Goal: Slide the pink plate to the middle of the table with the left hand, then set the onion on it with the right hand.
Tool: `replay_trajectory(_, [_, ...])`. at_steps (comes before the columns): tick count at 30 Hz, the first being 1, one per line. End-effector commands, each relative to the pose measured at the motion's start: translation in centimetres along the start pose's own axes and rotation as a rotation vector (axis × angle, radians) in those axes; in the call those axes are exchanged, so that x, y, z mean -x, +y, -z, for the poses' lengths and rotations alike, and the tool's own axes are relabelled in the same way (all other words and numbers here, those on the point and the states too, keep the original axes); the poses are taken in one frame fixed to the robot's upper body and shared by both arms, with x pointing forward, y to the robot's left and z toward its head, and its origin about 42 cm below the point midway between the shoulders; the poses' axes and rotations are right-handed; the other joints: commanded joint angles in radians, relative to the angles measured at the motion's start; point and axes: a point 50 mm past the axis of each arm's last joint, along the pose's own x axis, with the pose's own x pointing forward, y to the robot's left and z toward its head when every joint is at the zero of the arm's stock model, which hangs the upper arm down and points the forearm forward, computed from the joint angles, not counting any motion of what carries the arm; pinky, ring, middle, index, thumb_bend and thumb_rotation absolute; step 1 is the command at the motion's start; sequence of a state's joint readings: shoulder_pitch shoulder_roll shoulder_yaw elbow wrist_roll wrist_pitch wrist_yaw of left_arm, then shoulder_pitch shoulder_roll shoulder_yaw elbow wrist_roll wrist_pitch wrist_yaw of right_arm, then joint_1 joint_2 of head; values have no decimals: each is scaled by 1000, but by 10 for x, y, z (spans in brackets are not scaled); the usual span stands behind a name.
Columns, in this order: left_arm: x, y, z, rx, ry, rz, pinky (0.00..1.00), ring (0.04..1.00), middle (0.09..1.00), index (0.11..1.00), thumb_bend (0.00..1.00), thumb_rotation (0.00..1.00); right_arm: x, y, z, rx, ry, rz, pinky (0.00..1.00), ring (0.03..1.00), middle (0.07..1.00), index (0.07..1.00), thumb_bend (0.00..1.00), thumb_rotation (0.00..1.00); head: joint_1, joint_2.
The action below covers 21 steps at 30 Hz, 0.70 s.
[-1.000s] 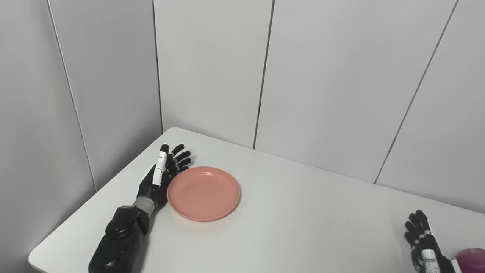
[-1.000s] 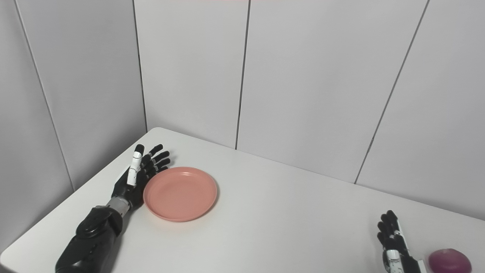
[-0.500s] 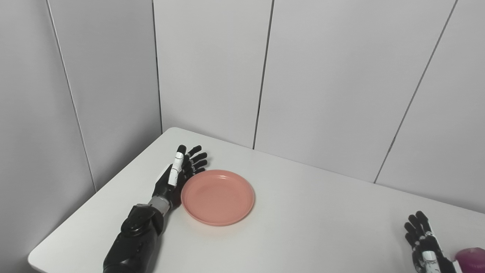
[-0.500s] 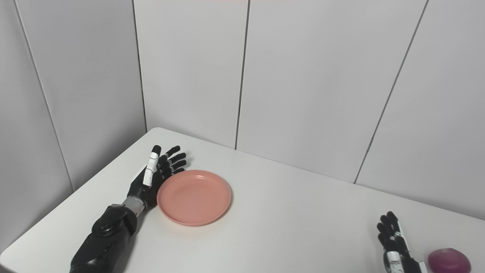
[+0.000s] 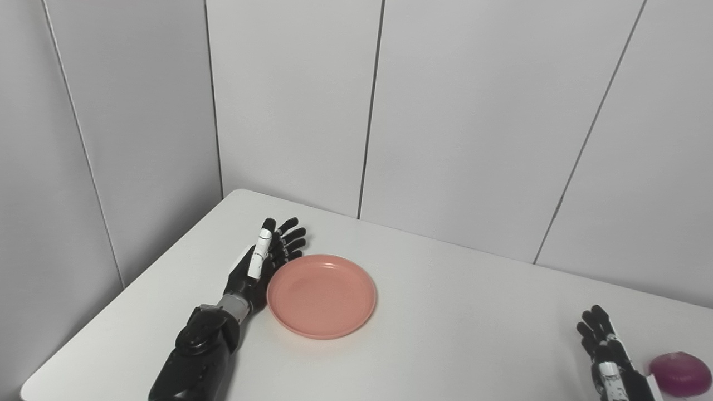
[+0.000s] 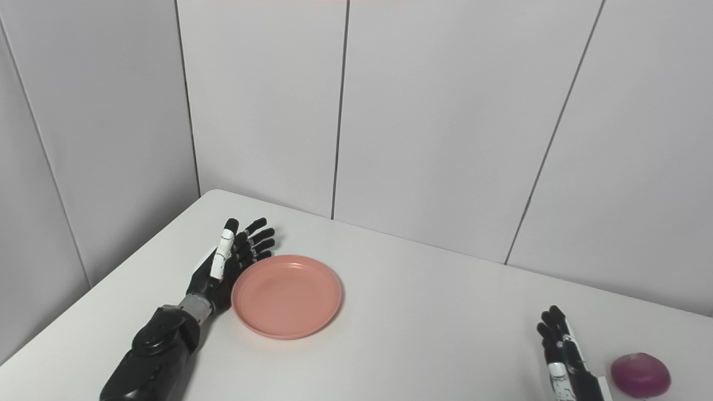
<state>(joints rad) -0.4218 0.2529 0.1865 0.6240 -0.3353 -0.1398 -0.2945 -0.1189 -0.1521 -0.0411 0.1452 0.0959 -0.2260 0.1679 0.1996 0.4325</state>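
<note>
Fingers (image 5: 285,240) of left hand (image 5: 262,262) flat against pink plate (image 5: 322,296) left rim

Both hands, left hand (image 5: 262,262) and right hand (image 6: 563,362), are glossy black with white-segmented fingers (image 5: 259,253).

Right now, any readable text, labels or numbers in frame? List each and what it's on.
None. The pink plate, the onion, the table, the wall panels, the left hand and the right hand all show no print, label or number.
</note>
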Motion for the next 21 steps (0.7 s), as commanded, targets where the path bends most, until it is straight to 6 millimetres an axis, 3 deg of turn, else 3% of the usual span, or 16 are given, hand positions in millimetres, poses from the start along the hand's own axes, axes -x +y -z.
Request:
replay_trajectory(1, [2,-20,11,14,-6,33,927,915,905,897,857,1000,19,15,16,-39,69,12,1000,970,967,987,655,868,-1,0])
replay_trajectory(11, [7,-41,11,28,-14,62,938,917,908,901,846,1000,17,30,3,-17,61,3,1000,1000,991,1000,545,920,-117,22])
replay_trajectory(21, [11,-73,10,30,-18,65,960,937,926,923,822,1000,15,39,2,-9,70,14,1000,998,988,1000,548,922,-202,32])
